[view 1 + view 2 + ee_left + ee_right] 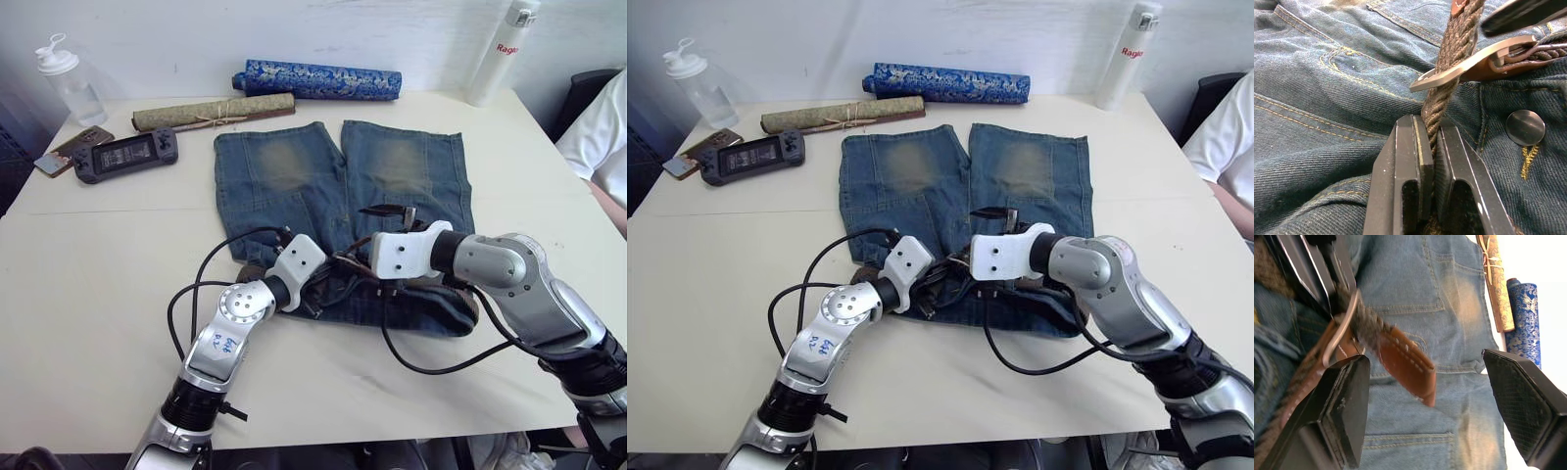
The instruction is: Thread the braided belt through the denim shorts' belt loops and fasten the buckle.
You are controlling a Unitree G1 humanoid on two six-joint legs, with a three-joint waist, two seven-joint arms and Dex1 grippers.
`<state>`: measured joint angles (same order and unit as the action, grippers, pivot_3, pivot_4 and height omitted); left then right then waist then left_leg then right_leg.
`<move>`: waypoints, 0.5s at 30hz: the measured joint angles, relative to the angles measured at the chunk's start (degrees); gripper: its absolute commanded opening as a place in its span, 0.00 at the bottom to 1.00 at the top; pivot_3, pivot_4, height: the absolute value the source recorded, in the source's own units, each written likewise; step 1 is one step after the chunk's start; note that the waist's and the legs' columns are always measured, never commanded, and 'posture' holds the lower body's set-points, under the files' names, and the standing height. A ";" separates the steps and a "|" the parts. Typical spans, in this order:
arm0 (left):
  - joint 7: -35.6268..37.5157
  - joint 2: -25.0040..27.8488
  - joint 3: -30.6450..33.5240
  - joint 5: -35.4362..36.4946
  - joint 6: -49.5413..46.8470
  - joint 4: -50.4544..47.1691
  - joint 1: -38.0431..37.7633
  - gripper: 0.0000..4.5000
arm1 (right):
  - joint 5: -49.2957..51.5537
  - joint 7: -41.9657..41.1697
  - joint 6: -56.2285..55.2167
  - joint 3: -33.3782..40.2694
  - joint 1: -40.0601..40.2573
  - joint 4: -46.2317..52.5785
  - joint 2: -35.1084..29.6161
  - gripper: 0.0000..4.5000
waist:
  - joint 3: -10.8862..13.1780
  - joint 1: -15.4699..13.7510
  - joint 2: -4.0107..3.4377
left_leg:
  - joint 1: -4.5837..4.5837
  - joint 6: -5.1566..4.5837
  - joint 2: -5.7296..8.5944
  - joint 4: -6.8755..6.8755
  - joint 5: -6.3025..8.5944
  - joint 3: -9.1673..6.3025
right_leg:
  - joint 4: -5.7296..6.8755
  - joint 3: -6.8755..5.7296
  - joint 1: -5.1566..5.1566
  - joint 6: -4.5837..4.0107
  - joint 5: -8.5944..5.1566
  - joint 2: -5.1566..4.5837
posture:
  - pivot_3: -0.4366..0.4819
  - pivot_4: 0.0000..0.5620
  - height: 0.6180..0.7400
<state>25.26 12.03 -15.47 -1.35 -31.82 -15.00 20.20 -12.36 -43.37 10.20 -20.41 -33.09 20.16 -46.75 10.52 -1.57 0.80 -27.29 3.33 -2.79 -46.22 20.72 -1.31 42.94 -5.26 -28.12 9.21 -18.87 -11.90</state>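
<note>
shorts: denim shorts (343, 196) lie flat mid-desk, legs pointing to the far edge, waistband toward the near edge
belt: braided belt (1449, 63) runs along the waistband, its strap passed through the buckle (1469, 61) right by the metal shorts button (1525, 127)
belt tip: tan leather end (1410, 364) sticks out past the buckle, over the denim
left gripper (1431, 161): fingers pinched tight on the braided strap just below the buckle
right gripper (1442, 396): fingers spread wide apart, holding nothing, hovering just beside the buckle
far edge: tan rolled mat (214, 112) and blue patterned roll (318, 80)
</note>
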 measured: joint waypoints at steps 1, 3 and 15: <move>-0.01 0.00 -0.07 -0.03 0.05 0.00 0.00 0.00 | -0.38 0.00 -0.57 0.00 0.04 -0.52 0.23 0.81 | 0.00 0.00 0.00 | 0.00 0.00 0.00 0.00 0.00 0.00 | 0.00 0.00 0.00 0.00 0.00 0.00 | 0.48 0.27 0.22; -0.01 0.00 -0.16 -0.09 0.08 0.00 0.00 0.00 | -1.17 0.00 -1.68 0.00 0.10 -1.41 0.78 0.72 | 0.00 0.00 0.00 | 0.00 0.01 0.00 0.00 -0.01 0.00 | 0.00 0.00 0.00 0.00 0.00 0.00 | 0.48 0.27 0.22; -0.18 0.19 -0.20 -0.38 -0.22 0.00 -0.01 0.10 | -2.55 -1.46 -3.07 2.12 3.17 -1.53 2.48 0.00 | 0.00 0.09 0.00 | 0.03 0.01 0.00 -0.01 -0.01 0.00 | 0.03 0.00 0.01 -0.01 0.01 0.00 | 0.48 0.27 0.22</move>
<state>25.08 12.22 -15.67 -1.73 -32.04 -15.00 20.19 -14.91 -44.82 7.13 -18.30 -29.93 18.63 -44.27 10.52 -1.48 0.79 -27.25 3.34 -2.79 -46.23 20.72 -1.31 42.97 -5.26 -28.11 9.20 -18.86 -11.90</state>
